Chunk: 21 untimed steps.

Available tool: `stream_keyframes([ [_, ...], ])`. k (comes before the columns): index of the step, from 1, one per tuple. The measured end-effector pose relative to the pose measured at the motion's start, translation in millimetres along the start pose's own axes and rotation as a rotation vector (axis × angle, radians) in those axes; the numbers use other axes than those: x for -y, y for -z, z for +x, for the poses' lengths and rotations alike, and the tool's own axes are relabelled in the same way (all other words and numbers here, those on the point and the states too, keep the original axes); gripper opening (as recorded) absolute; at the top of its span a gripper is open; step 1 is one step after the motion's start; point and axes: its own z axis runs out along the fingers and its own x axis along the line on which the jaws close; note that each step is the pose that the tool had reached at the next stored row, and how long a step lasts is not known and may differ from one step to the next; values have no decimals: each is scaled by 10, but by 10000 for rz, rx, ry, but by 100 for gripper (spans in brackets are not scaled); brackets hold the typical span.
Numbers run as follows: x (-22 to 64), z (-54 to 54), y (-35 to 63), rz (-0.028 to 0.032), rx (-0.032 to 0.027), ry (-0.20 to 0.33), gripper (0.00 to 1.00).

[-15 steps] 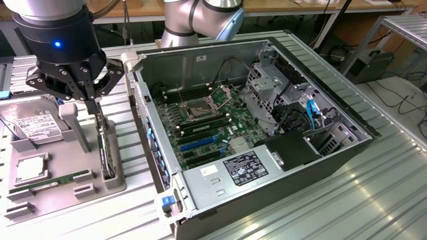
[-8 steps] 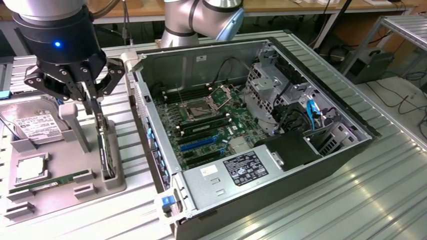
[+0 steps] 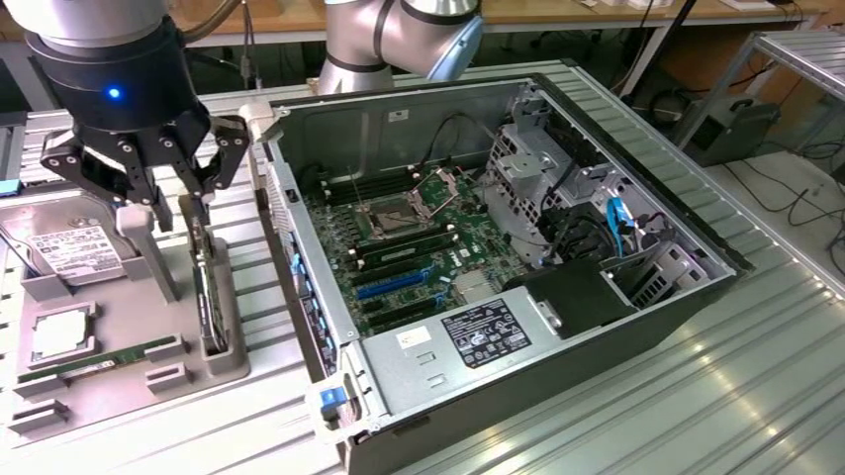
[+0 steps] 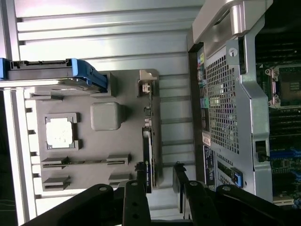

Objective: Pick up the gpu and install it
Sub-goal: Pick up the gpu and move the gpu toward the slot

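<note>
One thin dark gpu (image 3: 208, 287), edge-up.

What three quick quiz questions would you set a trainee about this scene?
1. Fill in: the big black-and-silver computer case lies with its side ____.
2. True or false: the robot's black hand is shut on the thin dark circuit card with the silver bracket.
3. Where is that card? A) standing on edge in the grey plastic tray; B) plugged in inside the case; C) lifted clear in the hand.

Key: 1 open. 2 false: the hand is open, over the card. 3 A.
</note>
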Motion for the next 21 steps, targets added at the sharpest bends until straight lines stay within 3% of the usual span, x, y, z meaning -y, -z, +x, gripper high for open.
stream_keyframes([
  [7,9,65,-127,1,0,1,36],
  [11,22,72,-258,1,0,0,36],
  [21,32,87,-447,0,1,0,36],
])
